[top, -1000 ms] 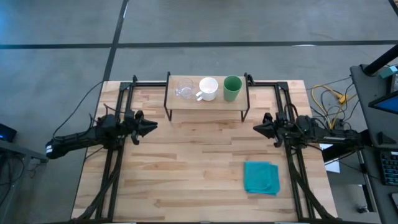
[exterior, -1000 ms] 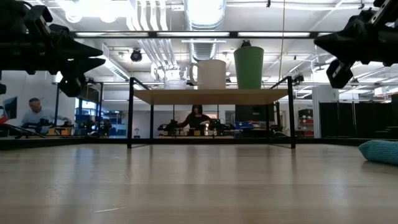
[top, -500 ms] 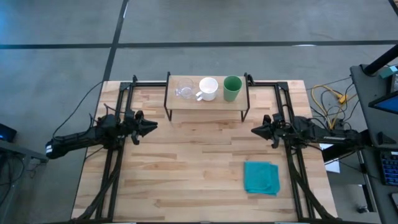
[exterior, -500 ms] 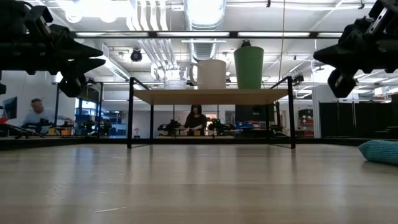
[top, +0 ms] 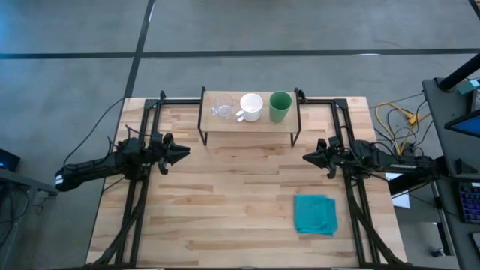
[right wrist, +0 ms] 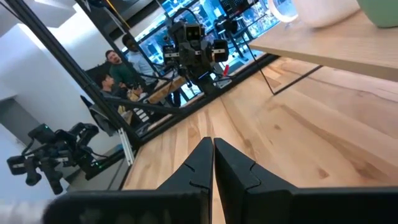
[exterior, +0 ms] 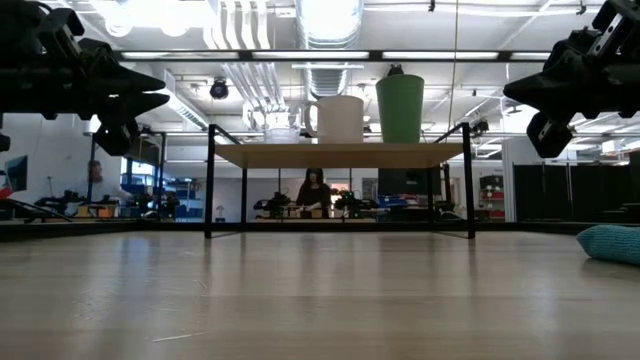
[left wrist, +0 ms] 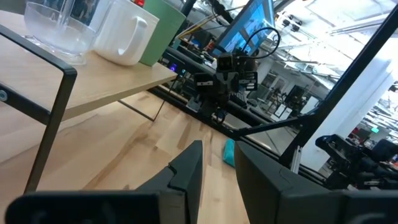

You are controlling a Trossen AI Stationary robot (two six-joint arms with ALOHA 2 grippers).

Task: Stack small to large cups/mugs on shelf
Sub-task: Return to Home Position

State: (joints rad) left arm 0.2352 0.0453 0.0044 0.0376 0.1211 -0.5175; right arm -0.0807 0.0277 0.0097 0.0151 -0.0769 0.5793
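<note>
Three vessels stand in a row on the shelf at the table's far side: the clear glass cup on the left, the white handled mug in the middle, the green cup on the right. Each rests on its base on the board. My left gripper hovers off the shelf's left end with a narrow gap between its fingers. My right gripper hovers off the shelf's right end, shut. Both point toward the table's middle and hold nothing.
A teal folded cloth lies on the table's near right part, below the right arm. Black frame rails run along both table sides. Bare tabletop spreads between the arms and in front of the shelf. People sit in the room beyond the table.
My right gripper has dipped slightly, staying shut. The left arm and the three vessels have kept still.
</note>
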